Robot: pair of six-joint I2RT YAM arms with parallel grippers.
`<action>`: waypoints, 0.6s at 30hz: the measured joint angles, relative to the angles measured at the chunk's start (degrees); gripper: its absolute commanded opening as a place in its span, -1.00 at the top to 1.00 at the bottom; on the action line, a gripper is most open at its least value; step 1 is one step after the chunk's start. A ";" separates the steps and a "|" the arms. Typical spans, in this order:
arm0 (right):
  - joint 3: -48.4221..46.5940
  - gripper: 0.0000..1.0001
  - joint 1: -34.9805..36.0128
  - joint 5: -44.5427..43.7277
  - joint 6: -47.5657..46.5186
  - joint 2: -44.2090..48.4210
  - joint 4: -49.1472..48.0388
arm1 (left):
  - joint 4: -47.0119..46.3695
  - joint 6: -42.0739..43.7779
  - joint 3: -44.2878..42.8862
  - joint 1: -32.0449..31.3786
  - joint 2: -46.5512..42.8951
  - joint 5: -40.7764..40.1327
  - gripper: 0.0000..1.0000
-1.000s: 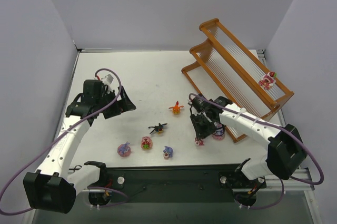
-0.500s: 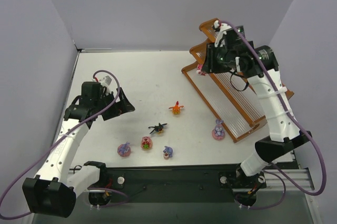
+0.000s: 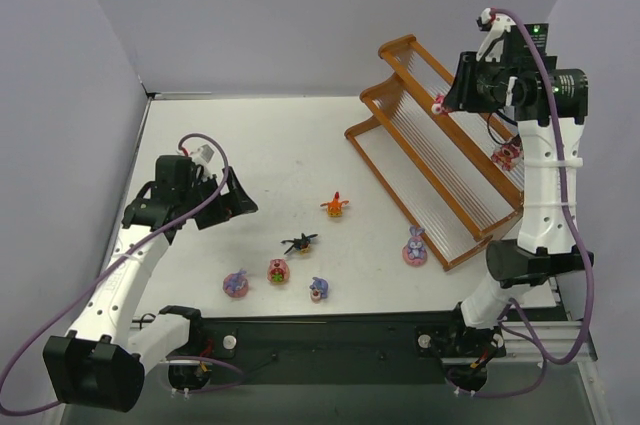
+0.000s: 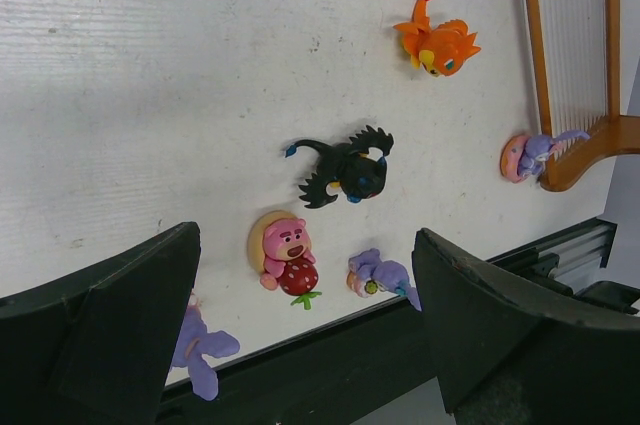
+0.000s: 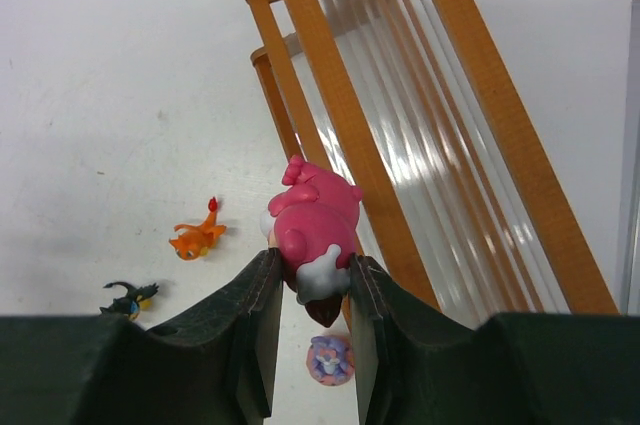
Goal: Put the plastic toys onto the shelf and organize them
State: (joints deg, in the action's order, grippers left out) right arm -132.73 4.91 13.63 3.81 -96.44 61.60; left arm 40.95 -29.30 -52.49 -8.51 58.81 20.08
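Note:
My right gripper (image 3: 446, 103) hangs high over the orange-brown shelf (image 3: 398, 46), shut on a pink toy (image 5: 312, 220) that sticks out past the fingertips above a shelf rail (image 5: 340, 115). Another pink-red toy (image 3: 506, 153) lies at the shelf's right end. Loose on the table are an orange toy (image 3: 335, 205), a black winged one (image 3: 299, 242), a pink bear (image 3: 277, 270) and two purple ones (image 3: 236, 283) (image 3: 319, 289). A third purple toy (image 3: 414, 245) sits against the shelf's front corner. My left gripper (image 3: 235, 195) hovers open, left of the toys.
White walls close in the table at the back and both sides. A black rail (image 3: 330, 330) with the arm bases runs along the near edge, just below the purple toys. The shelf stands diagonally at the back right.
The right arm lifted the pink toy off the table by the shelf's front corner and swung it up over the shelf toward the back right. The left arm has barely moved.

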 measured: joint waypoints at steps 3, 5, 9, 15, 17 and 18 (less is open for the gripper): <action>-0.22 1.00 -3.56 3.39 -1.75 -0.09 0.42 | -0.02 -0.02 0.09 0.00 0.28 0.17 -0.94; -0.26 1.00 -6.58 6.25 -2.86 -0.37 0.63 | -0.17 -0.02 0.31 0.00 0.31 0.26 -0.94; -0.26 1.00 -12.35 12.44 -4.11 -1.70 0.83 | -0.52 -0.02 1.05 0.00 0.31 0.39 -0.94; -0.46 1.00 -15.37 18.18 -4.81 -3.78 1.25 | -0.68 -0.04 1.70 0.00 1.01 0.59 -0.94; -0.55 1.00 -15.37 18.80 -5.20 -4.31 1.64 | -0.76 -0.04 1.70 0.00 1.36 0.68 -0.94; -0.59 1.00 -15.30 18.84 -5.38 -4.52 1.84 | -0.83 -0.02 1.70 0.00 1.51 0.74 -0.94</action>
State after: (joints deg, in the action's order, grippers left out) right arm -133.32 -10.39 32.47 -1.56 -100.97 63.44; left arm 40.12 -29.32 -50.78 -8.51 60.31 20.82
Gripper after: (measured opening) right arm 0.284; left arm 0.971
